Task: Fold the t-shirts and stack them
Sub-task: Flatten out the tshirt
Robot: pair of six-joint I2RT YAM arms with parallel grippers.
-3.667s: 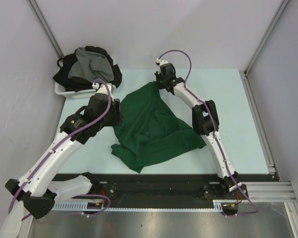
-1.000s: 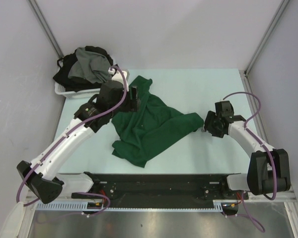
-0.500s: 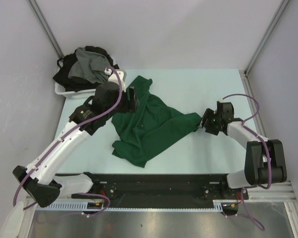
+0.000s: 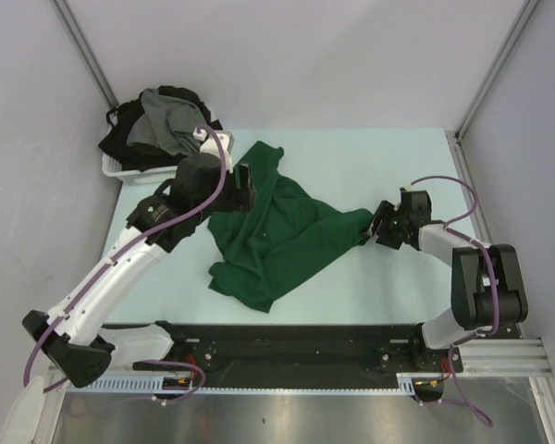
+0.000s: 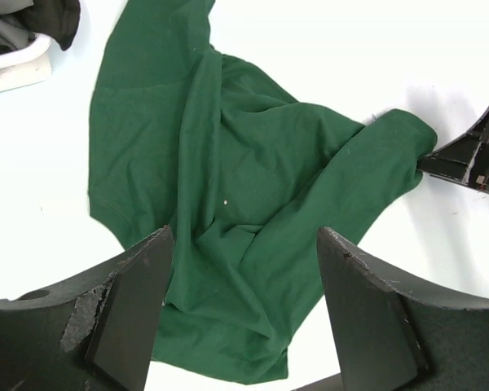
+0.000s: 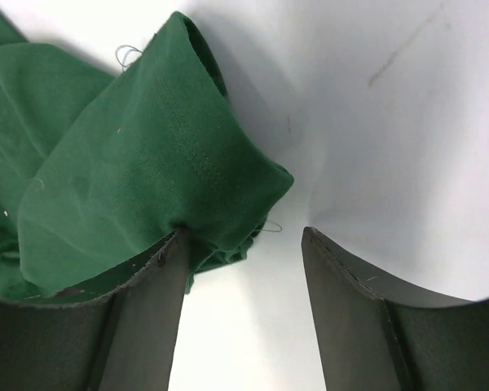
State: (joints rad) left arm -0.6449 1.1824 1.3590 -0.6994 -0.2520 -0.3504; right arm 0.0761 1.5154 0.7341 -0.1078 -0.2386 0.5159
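Green t-shirt: crumpled, unfolded, middle of the bench
Left end effector: spread, hovering over the shirt's far-left part
Right end effector: spread at the sleeve tip, cloth against one finger
Risk: closing here may catch only a sliver of hem, which slips out when pulled

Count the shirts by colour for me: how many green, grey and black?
Green t-shirt: 1, on the table
Grey t-shirt: 1, in the basket
Black t-shirts: at least 1, heaped in the basket, exact count hidden
Total: at least 3
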